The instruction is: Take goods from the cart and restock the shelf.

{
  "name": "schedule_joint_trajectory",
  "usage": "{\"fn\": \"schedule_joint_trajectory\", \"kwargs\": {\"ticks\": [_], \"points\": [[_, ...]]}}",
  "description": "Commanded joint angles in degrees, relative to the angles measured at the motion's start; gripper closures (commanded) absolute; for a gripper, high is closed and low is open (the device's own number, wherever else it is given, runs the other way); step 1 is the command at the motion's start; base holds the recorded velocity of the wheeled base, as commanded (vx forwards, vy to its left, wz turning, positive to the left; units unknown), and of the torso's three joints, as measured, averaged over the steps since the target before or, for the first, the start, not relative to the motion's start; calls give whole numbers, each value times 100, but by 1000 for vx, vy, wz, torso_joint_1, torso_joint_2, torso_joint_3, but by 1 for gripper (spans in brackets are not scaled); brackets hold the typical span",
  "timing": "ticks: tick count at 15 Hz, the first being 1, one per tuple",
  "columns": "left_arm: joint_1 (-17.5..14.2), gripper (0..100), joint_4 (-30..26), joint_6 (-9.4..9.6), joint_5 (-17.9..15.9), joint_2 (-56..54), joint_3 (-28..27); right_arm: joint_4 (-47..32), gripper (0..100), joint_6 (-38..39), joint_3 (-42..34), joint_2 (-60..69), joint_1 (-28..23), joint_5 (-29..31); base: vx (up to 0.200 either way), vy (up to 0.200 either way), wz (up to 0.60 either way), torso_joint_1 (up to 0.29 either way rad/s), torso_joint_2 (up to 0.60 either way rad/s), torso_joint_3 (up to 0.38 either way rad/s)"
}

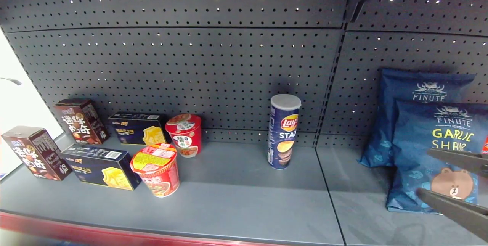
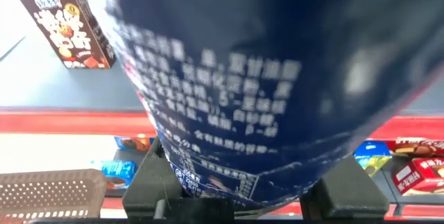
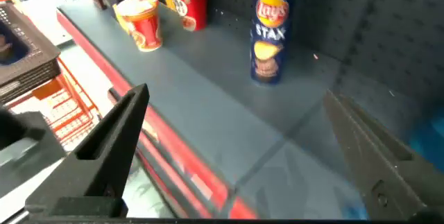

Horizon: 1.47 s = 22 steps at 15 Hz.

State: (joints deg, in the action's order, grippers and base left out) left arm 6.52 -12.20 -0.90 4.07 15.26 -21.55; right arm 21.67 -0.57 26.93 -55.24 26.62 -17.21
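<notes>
Blue canister (image 2: 277,78) is clamped in left gripper (image 2: 250,197); right gripper (image 1: 423,172) is spread apart (before blue snack bags (image 1: 419,124)) above shelf (image 1: 244,200)

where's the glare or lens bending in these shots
Head view: blown-out white at the left edge beside the brown box, light dots through the pegboard, its seams bowed. Left wrist view: pale sheen on the held can. Right wrist view: shelf unevenly lit.

Boxes (image 1: 101,166), cups (image 1: 156,169) left on shelf (image 1: 236,200); can (image 1: 283,131) centre; bags (image 1: 427,154) right.
</notes>
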Motion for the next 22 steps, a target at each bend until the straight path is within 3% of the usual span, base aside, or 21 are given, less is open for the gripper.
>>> {"fn": "schedule_joint_trajectory", "kwargs": {"ticks": [1, 3, 6, 13, 22], "points": [[-2, 100, -1, 2, -3, 12, -33, 1348, 0, -31, -135, -1974, 27, -274, 0, 0, 0, 0, 0, 0], [-2, 100, -28, -6, -12, -15, -7, 1735, 0, -39, 243, -2562, -219, -836, 0, 0, 0, 0, 0, 0], [16, 100, -37, -15, -20, -111, 99, 1726, 0, -39, 928, -3160, -351, -1109, 0, 0, 0, 0, 0, 0], [16, 100, -37, -15, -91, -217, 362, 2245, 0, -347, 1728, -4426, -500, -1082, 0, 0, 0, 0, 0, 0], [16, 100, -37, -24, -91, -480, 573, 2833, 0, -444, 2124, -5366, -492, -1153, 0, 0, 0, 0, 0, 0]]}}
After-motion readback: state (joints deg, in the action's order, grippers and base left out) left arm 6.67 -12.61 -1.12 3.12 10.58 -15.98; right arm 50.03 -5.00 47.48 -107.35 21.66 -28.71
